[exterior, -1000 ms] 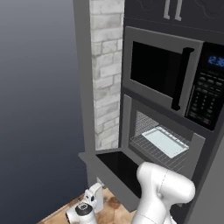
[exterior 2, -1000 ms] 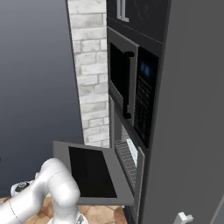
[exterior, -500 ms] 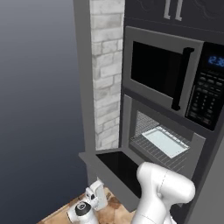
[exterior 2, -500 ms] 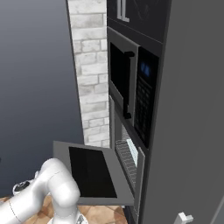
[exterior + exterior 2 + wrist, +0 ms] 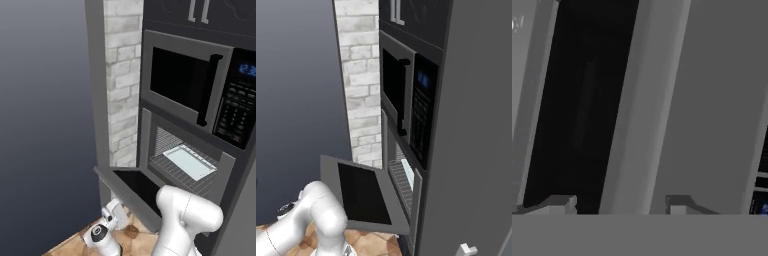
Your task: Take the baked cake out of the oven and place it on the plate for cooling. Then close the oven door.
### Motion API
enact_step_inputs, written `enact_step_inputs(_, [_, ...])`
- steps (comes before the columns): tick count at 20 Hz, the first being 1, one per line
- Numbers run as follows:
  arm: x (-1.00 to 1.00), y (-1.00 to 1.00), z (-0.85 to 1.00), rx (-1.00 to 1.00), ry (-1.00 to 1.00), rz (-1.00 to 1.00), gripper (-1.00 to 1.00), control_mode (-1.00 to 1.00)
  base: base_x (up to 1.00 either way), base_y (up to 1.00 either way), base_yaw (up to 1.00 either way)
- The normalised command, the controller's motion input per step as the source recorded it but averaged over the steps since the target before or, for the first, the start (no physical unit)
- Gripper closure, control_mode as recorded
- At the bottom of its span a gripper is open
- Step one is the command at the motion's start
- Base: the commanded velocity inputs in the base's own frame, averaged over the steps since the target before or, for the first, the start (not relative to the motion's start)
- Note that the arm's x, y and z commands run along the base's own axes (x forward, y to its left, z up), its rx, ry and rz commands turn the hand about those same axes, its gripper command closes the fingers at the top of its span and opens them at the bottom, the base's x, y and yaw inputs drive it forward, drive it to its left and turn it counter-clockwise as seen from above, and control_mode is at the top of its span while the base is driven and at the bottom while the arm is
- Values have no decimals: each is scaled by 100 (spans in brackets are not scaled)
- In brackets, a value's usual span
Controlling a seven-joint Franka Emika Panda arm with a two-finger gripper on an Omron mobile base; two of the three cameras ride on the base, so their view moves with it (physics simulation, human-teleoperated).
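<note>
We judge the oven door [image 5: 137,187] to be a stiff, fairly heavy panel that swings on a hinge along its far edge, so it should handle as one rigid slab; its dark glass window looks smooth and likely slippery, which makes the grey frame or the bar handle the better place to take hold or push, from underneath near the free near edge where the leverage is best. Right now the door hangs dropped open, close to level, jutting toward us from the oven [image 5: 187,160], which sits below the microwave [image 5: 192,85] in the tall dark cabinet, with a white brick column [image 5: 120,80] to its left. The door is a wide grey panel around a dark rectangular pane; in the right base view its inner face tilts slightly up toward the near side. Inside the cavity a wire rack carries a pale flat tray [image 5: 191,161]; we cannot make out a cake or a plate. The gripper [image 5: 619,202] sits low, below the open door, and in the hand view its two grey tips stand apart with grey panel and dark glass close ahead, nothing between them that we can see.
</note>
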Motion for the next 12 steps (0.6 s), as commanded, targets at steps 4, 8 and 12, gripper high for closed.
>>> enact_step_inputs(4, [30, -41, 52, -29, -21, -34, -100, -100, 0, 0, 0])
enact_step_inputs(8, [40, -63, 65, -16, -13, -27, -100, -100, 0, 0, 0])
enact_step_inputs(12, [52, -73, 70, -3, -7, -19, -100, -100, 0, 0, 0])
